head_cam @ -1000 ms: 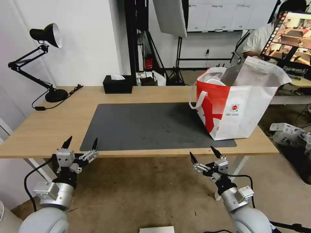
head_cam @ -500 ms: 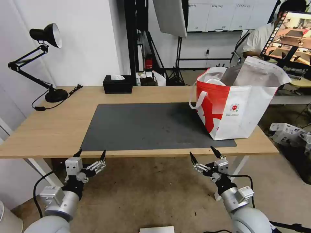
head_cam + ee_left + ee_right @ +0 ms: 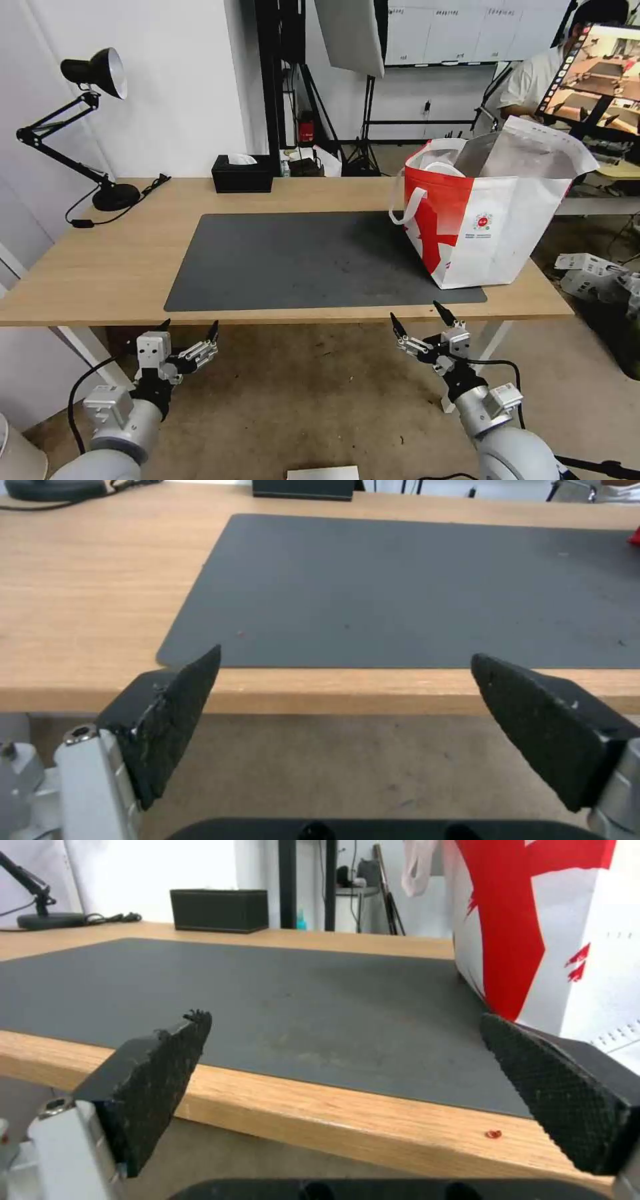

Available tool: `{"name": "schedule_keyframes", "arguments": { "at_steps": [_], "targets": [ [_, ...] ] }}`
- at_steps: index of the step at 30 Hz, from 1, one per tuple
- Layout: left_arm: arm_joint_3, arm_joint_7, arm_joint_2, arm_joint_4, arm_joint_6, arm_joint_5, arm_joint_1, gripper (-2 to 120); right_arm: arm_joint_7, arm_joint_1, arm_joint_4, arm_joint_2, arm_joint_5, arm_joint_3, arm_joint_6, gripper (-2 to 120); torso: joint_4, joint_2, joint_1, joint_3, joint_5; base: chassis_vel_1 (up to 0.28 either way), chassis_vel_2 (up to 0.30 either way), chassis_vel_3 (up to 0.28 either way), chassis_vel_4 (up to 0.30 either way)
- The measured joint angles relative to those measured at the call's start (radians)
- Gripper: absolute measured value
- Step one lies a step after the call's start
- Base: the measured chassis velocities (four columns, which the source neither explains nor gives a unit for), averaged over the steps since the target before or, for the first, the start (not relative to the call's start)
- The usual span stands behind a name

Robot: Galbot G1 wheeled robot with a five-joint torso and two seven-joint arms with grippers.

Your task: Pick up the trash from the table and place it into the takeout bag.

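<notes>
The takeout bag (image 3: 490,223), red and white with a foil lining, stands open on the right end of the table (image 3: 113,263), partly on the dark grey mat (image 3: 303,260). A white round rim (image 3: 442,167) shows inside its mouth; what else is in the bag is hidden. A tiny red scrap (image 3: 493,1134) lies on the wood near the front edge. My left gripper (image 3: 188,325) hangs open in front of the table's front edge, left of centre. At the edge in front of the bag, my right gripper (image 3: 415,312) is open too. Neither holds anything.
A black desk lamp (image 3: 115,196) stands at the far left and a black tissue box (image 3: 241,175) at the back edge. White boxes (image 3: 590,270) lie on the floor to the right. A white table leg (image 3: 490,343) stands close behind my right gripper.
My left gripper has come down and drawn back in front of the table's front edge and shifted a little right. The right gripper and the bag have not moved.
</notes>
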Motion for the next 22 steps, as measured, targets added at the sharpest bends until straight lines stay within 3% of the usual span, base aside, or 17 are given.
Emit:
{"name": "schedule_keyframes", "arguments": {
  "at_steps": [22],
  "targets": [
    [0.002, -0.003, -0.003, 0.0, 0.003, 0.003, 0.001, 100, 0.0, 0.0, 0.0, 0.0, 0.0, 0.0, 0.0, 100, 0.0, 0.0, 0.0, 0.0, 0.0, 0.0, 0.0, 0.0, 0.0]
  ]
}}
